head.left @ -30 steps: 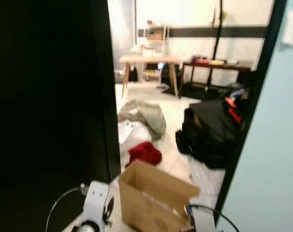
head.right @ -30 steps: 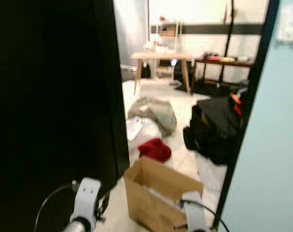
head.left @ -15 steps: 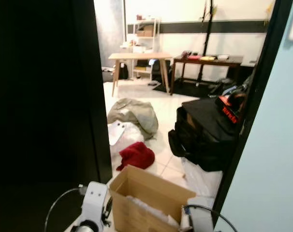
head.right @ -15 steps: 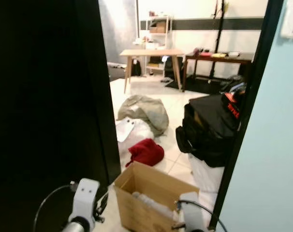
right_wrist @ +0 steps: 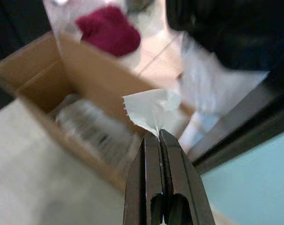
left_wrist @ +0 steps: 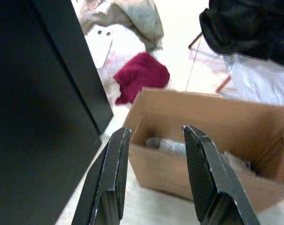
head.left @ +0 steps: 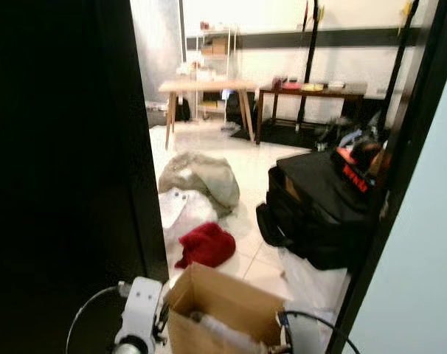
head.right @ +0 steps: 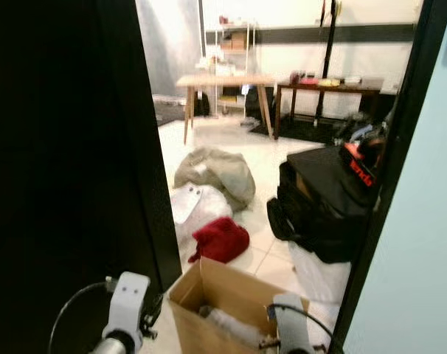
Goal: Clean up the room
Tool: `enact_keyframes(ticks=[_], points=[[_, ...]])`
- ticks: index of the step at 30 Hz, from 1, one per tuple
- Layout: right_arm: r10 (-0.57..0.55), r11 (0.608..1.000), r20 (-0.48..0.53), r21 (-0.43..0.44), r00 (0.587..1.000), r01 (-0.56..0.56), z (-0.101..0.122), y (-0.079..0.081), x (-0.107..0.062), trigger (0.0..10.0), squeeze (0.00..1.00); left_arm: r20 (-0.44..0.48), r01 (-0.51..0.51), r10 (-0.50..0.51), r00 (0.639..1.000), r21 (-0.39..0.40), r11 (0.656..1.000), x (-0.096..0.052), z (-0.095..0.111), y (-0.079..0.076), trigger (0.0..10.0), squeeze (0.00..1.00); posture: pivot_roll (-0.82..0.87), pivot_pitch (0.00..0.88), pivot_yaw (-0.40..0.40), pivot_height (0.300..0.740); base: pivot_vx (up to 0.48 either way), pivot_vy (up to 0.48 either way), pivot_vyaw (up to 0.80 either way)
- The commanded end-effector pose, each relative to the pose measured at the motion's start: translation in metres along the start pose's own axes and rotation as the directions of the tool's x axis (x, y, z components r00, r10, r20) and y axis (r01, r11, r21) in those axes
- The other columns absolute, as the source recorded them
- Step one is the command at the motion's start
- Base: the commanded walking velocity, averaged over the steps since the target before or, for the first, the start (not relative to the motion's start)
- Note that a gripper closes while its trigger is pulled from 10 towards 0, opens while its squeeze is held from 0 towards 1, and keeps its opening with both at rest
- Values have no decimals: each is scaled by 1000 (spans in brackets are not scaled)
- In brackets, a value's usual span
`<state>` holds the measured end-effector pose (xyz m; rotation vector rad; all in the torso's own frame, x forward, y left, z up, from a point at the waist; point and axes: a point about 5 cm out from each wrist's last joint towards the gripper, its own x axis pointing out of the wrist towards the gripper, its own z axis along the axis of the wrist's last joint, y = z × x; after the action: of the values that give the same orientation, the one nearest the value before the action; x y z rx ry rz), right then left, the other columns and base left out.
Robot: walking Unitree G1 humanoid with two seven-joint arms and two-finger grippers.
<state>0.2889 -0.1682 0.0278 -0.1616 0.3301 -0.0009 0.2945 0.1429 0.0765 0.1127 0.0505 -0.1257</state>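
pale floor tiles [head.left: 209, 147] run through a doorway, hemmed by a black door edge [head.left: 146, 184] on the robot's left and a dark frame [head.left: 400, 169] on its right. clutter narrows the passage: a beige heap [head.left: 198, 177], a white bag [head.left: 181, 210], a red cloth [head.left: 206, 245] and a black bag [head.left: 319, 210]. open floor lies beyond, toward a wooden table [head.left: 205, 87].

left wrist view: the left gripper [left_wrist: 153, 176], fingers parted and holding nothing, hangs just before the open cardboard box [left_wrist: 217, 136]; what looks like a clear bottle [left_wrist: 168, 145] lies inside.

right wrist view: the right gripper [right_wrist: 160, 140], clenched on a white paper scrap [right_wrist: 151, 110], sits above the box's rim.
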Motion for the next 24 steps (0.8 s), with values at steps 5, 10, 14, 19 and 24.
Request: enact_keyframes(ticks=[5, 10, 14, 19, 24], points=[[19, 1000, -21, 20, 1000, -18, -5, 9, -2, 10000, 0, -23, -14, 14, 1000, 7, 1000, -3, -5, 7, 10000, 0, 17, 71, 9, 740, 289, 0, 0], [19, 1000, -22, 21, 1000, -18, -5, 9, -2, 10000, 0, -22, -12, 12, 1000, 7, 1000, -3, -5, 6, 10000, 0, 16, 73, 10, 740, 289, 0, 0], [19, 1000, -22, 21, 1000, -18, -5, 9, -2, 10000, 0, -22, -12, 12, 1000, 7, 1000, -3, -5, 6, 10000, 0, 16, 74, 9, 740, 291, 0, 0], [17, 1000, -22, 21, 1000, -17, -5, 9, -2, 10000, 0, -23, -10, 10, 1000, 6, 1000, -3, -5, 6, 10000, 0, 16, 73, 10, 740, 289, 0, 0], [16, 1000, -22, 23, 1000, -15, -5, 9, -2, 10000, 0, -22, -7, 7, 1000, 6, 1000, -3, -5, 6, 10000, 0, 15, 73, 12, 740, 289, 0, 0]])
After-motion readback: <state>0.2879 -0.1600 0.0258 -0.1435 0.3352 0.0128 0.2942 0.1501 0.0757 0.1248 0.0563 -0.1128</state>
